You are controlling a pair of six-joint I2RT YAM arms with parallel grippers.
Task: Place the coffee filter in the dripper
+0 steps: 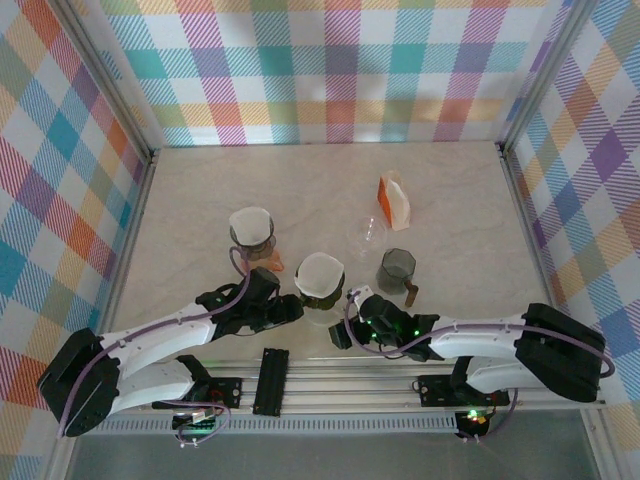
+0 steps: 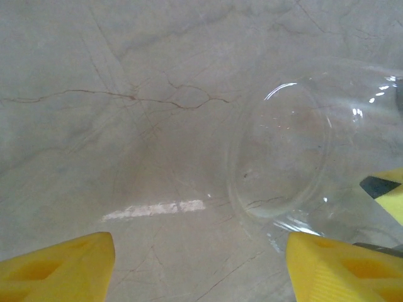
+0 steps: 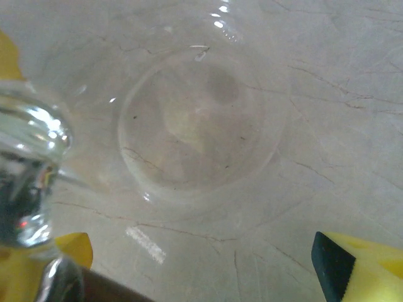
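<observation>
Room to move lies mostly toward 12 o'clock, where the far half of the pale marbled tabletop point(image 1: 300, 185) runs bare up to the plaid back wall point(image 1: 340, 70). The strip at 9 o'clock is open too. Toward 6 o'clock the tabletop ends at a metal rail point(image 1: 330, 385) carrying both arm bases.

The white paper coffee filter point(image 1: 320, 273) sits close to that near edge, roughly midway across, nested in a dark dripper on a clear glass vessel. From above, its mouth reads as a round white disc facing straight up, so its long axis stands upright; the tip is hidden under the paper.

Around it stand a second white filter in a dark dripper point(image 1: 252, 228) at 10 o'clock and a clear glass cone point(image 1: 366, 232) at 1 o'clock. An orange-and-white packet point(image 1: 393, 198) lies beyond that cone, and a smoky dark cup with a brown handle point(image 1: 397, 270) is near at 3 o'clock.

The left jaws sit at 7 o'clock of the filter and the right jaws at 5 o'clock, both low and just beside the glass, with the filter above and between them. Both are released. The left wrist view shows yellow fingertips point(image 2: 60, 264) spread wide, with the glass ahead and toward the right one. The right wrist view shows its fingertips point(image 3: 362, 267) likewise apart, gripping nothing.
</observation>
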